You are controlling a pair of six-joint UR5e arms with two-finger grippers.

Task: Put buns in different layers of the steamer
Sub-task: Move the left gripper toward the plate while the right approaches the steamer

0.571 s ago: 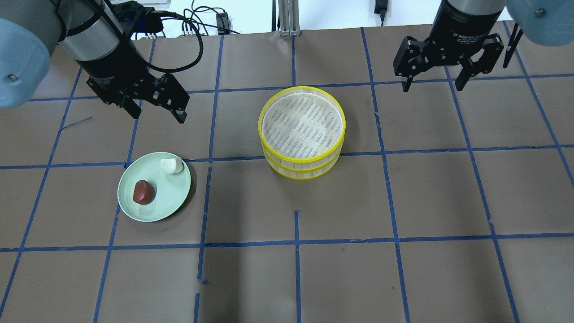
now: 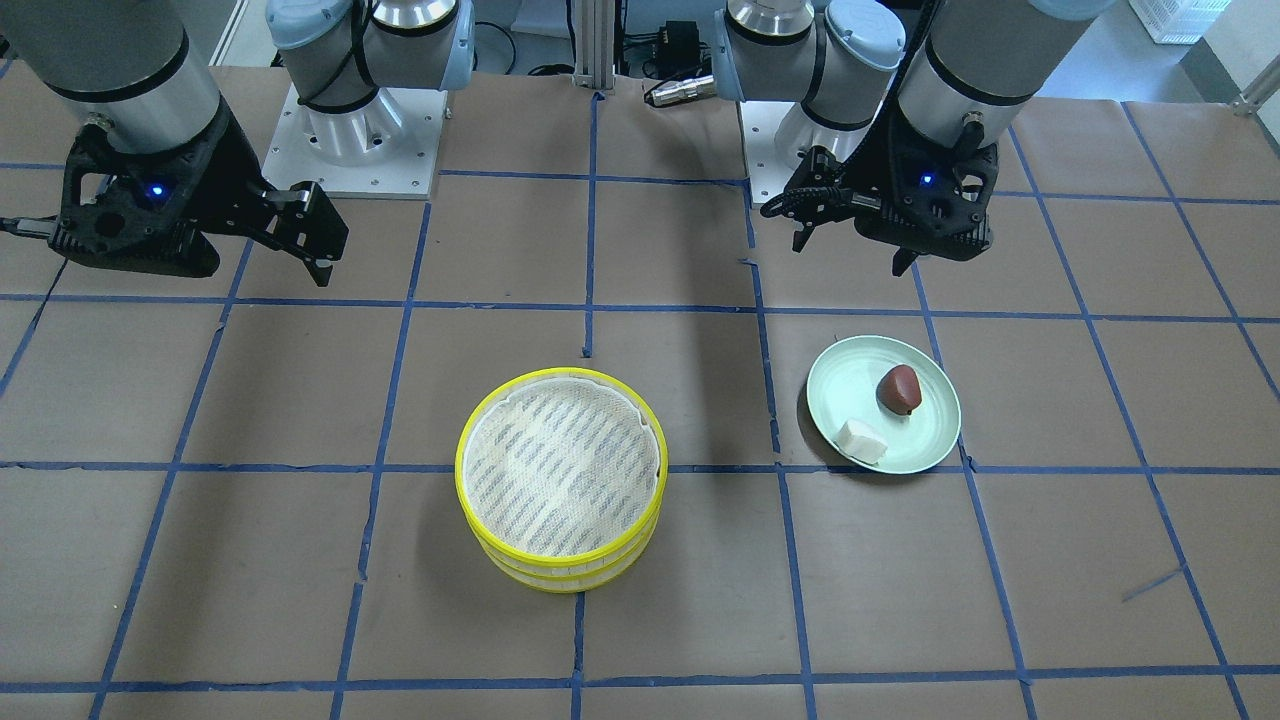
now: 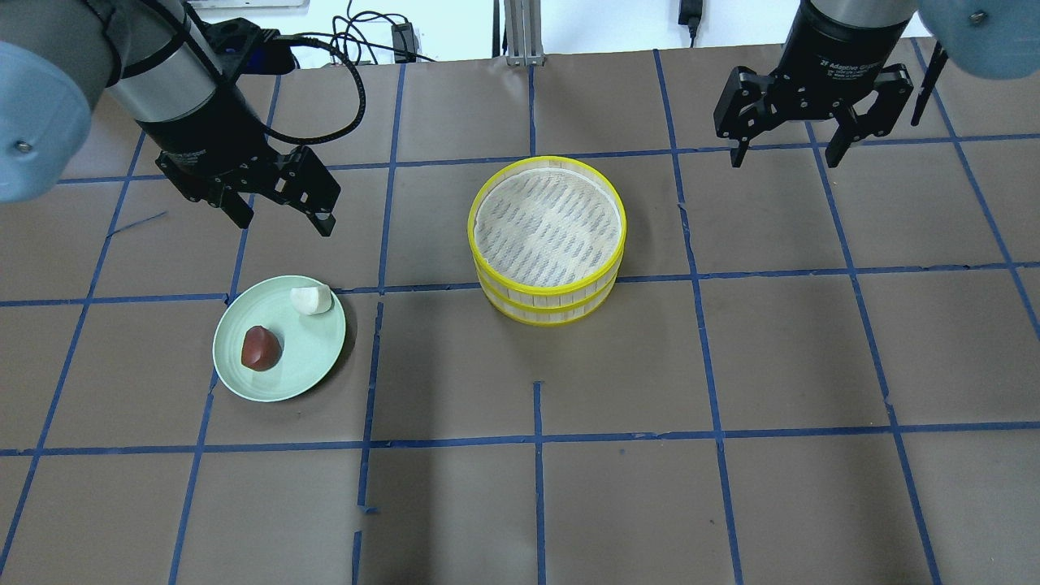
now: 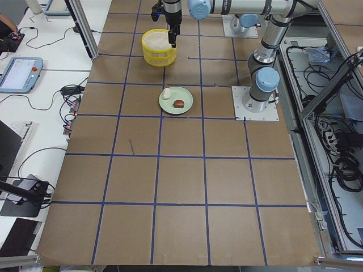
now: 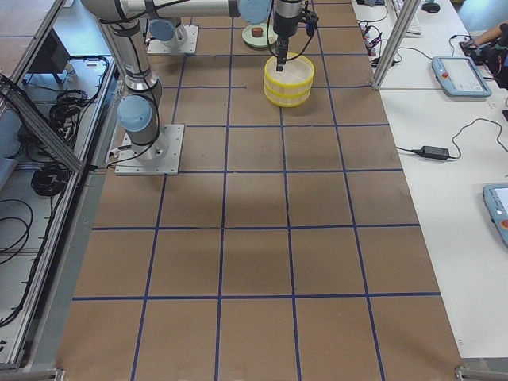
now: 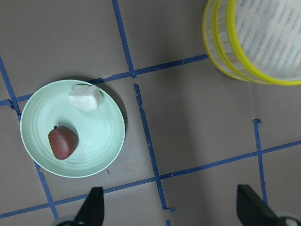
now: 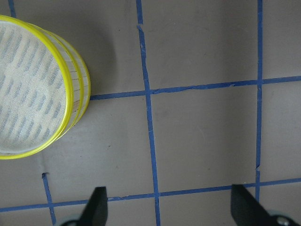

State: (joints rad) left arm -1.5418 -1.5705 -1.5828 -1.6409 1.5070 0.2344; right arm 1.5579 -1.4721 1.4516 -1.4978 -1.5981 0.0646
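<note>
The steamer [image 3: 548, 240] stands mid-table as two stacked yellow-rimmed trays, the top mesh liner bare; it also shows in the front view [image 2: 560, 478]. The white bun [image 3: 311, 299] and the reddish-brown bun [image 3: 261, 348] lie on a pale green plate [image 3: 317, 345] at the left; both show in the left wrist view, white bun [image 6: 85, 98], brown bun [image 6: 63, 142]. My left gripper [image 3: 284, 221] is open and empty, hovering behind the plate. My right gripper [image 3: 786, 154] is open and empty, up to the right of the steamer.
Brown paper with blue tape grid lines covers the table [image 3: 731, 366]. Cables [image 3: 349, 41] run along the back edge behind the left arm. The arm bases [image 2: 355, 130] sit at the robot's side.
My left gripper has shifted slightly toward the plate's side and turned a little. The right gripper, buns and steamer have not moved.
</note>
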